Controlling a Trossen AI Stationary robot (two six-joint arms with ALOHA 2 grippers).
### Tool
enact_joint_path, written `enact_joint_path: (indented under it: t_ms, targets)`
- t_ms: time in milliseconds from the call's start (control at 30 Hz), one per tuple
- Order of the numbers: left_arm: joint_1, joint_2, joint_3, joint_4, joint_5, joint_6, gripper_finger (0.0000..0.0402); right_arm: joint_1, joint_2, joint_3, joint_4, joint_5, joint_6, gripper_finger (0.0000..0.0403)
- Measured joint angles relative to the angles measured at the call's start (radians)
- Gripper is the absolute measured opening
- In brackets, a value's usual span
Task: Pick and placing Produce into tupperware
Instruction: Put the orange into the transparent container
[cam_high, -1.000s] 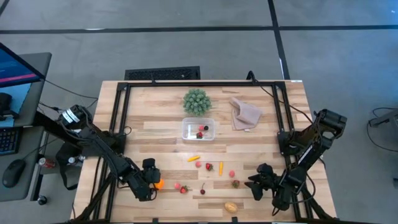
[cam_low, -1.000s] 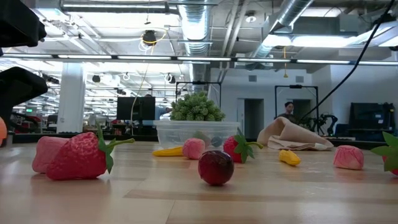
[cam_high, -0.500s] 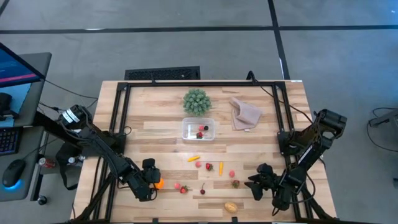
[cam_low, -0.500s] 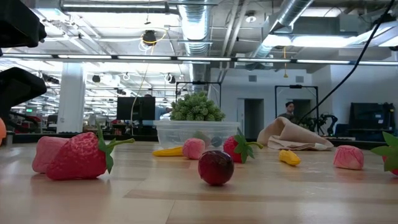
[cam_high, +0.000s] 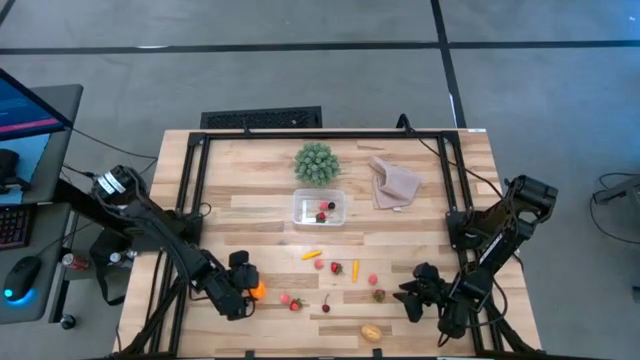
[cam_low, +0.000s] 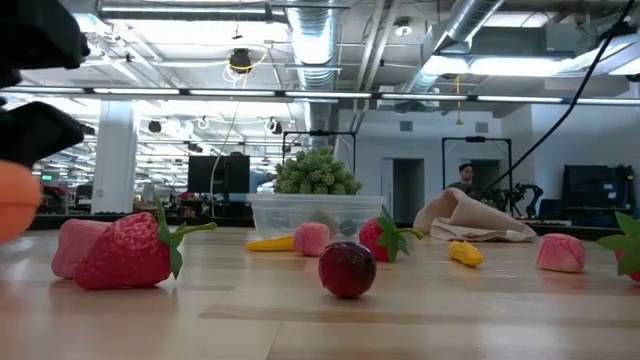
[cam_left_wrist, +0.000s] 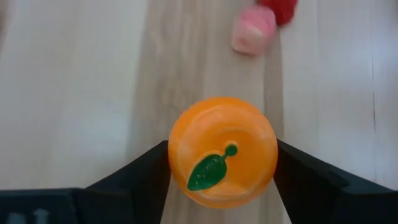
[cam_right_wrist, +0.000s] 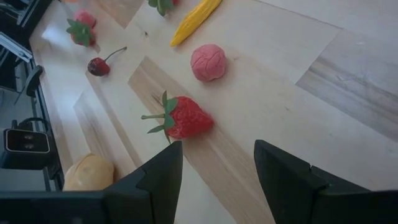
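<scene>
The orange toy fruit (cam_left_wrist: 222, 152), with a green leaf on top, sits between the fingers of my left gripper (cam_high: 246, 287) near the table's front left. The clear tupperware (cam_high: 319, 209) stands mid-table with two red pieces inside. More produce lies in front of it: a strawberry (cam_right_wrist: 186, 118), a pink piece (cam_right_wrist: 208, 62), a cherry (cam_right_wrist: 99, 65) and a yellowish piece (cam_high: 371, 332). My right gripper (cam_high: 405, 292) hovers open at the front right, with the strawberry just beyond its fingers. My left gripper pinches the orange toy's two opposite sides (cam_left_wrist: 177, 163) between its two fingers (cam_left_wrist: 297, 177). The fingers slant down at it from the table's left. The leaf side faces up toward the wrist. Whether the fruit rests on the table or is clear of it I cannot tell.
A green spiky plant (cam_high: 316, 163) and a beige cloth (cam_high: 393, 184) lie behind the tupperware. A pink piece (cam_low: 75, 247) and a strawberry (cam_low: 128, 250) lie just right of the left gripper. Black frame rails (cam_high: 190, 170) run along the table's sides.
My left gripper has shut on the orange toy. The fruit has shifted a little toward the table's right and now shows larger at the low view's left edge. My right gripper and the other produce have kept still.
</scene>
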Motion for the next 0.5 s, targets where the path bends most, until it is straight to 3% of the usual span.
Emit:
enact_joint_path:
  t_ms: [500]
  targets:
    - [0.136, -0.284, 0.000, -0.075, -0.272, 0.077, 0.0244, 0.000, 0.000, 0.000, -0.001, -0.003, -0.054, 0.0193]
